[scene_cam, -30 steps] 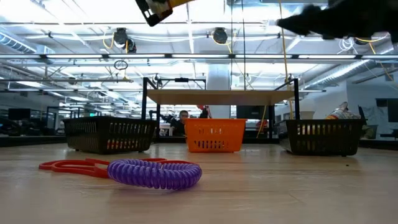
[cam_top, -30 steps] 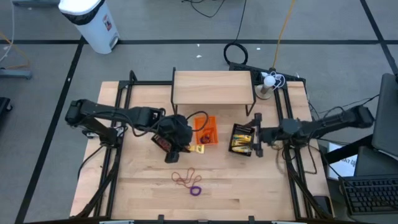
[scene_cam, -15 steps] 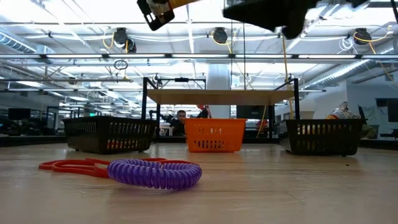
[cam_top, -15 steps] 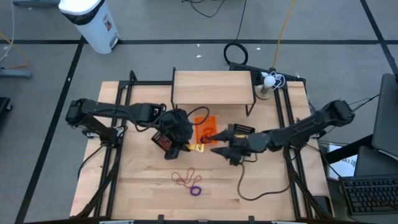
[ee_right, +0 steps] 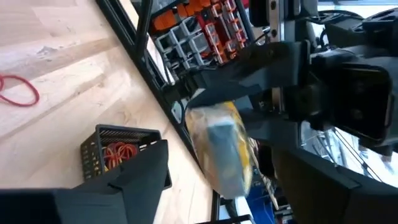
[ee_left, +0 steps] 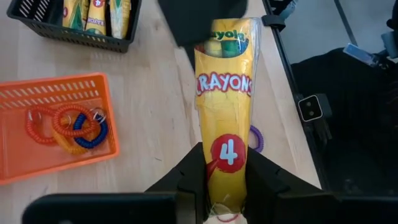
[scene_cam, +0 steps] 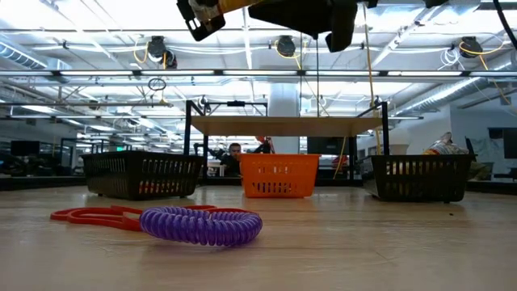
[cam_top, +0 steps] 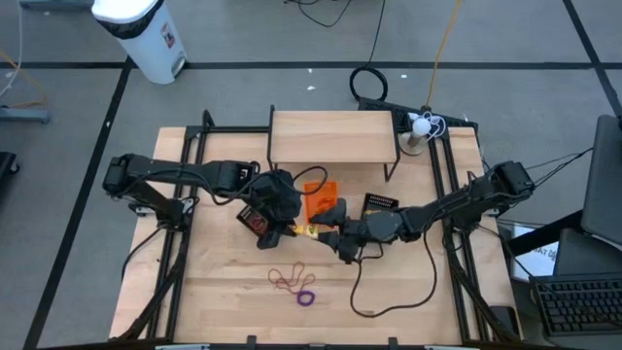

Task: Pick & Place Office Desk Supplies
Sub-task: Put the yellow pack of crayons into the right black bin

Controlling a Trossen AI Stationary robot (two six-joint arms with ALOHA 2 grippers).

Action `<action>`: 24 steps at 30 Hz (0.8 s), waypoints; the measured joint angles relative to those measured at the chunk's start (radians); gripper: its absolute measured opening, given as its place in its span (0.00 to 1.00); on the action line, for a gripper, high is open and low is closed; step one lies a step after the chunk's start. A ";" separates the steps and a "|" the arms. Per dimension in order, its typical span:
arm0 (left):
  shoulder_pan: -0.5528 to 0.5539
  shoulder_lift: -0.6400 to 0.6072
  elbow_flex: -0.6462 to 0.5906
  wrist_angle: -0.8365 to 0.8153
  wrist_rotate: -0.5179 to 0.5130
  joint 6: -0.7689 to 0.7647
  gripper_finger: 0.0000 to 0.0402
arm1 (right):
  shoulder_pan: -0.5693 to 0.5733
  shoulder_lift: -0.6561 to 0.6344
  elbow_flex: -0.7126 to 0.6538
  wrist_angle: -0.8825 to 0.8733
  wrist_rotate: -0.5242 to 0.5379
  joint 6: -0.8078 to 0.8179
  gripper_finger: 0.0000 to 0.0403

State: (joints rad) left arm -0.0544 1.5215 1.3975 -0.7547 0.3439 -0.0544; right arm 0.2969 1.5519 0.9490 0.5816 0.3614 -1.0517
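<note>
Yellow crayon packet (ee_left: 226, 118) is clamped at its base in my left tool (ee_left: 225, 186), held above the bench (cam_top: 408, 292) between orange tray (cam_top: 320, 201) and black mesh tray (ee_left: 74, 22). My right tool (cam_top: 328, 233) sits at the packet's far end, fingers spread around it, not closed: looks like a handover so right can reach its mesh tray. Red rubber bands (cam_top: 287, 279) and purple ring (cam_top: 306, 297) lie loose on the bench.

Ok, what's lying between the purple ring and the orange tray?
High view: red rubber bands beside the purple ring, then bare table up to the orange tray. The left gripper holds a crayon packet above.
</note>
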 joint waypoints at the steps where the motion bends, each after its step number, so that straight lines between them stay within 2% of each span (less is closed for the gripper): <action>1: 0.000 0.000 0.000 0.001 -0.001 0.000 0.17 | 0.000 0.001 0.000 0.001 0.000 0.000 0.67; 5: 0.000 0.000 0.000 0.002 -0.002 0.000 0.13 | 0.005 0.001 0.000 -0.002 -0.045 -0.010 0.57; 13: 0.000 0.001 0.000 0.004 -0.004 0.000 0.19 | -0.004 0.001 0.000 0.000 -0.023 0.006 0.36; 20: 0.000 0.002 0.000 0.008 -0.005 -0.003 0.12 | -0.010 0.000 0.000 -0.009 -0.025 0.051 0.17; 24: -0.002 0.002 0.000 0.016 -0.016 -0.002 0.16 | 0.005 0.001 0.000 -0.010 -0.024 0.045 0.08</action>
State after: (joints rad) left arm -0.0566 1.5230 1.3975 -0.7384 0.3274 -0.0559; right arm 0.3023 1.5528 0.9493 0.5713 0.3372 -1.0069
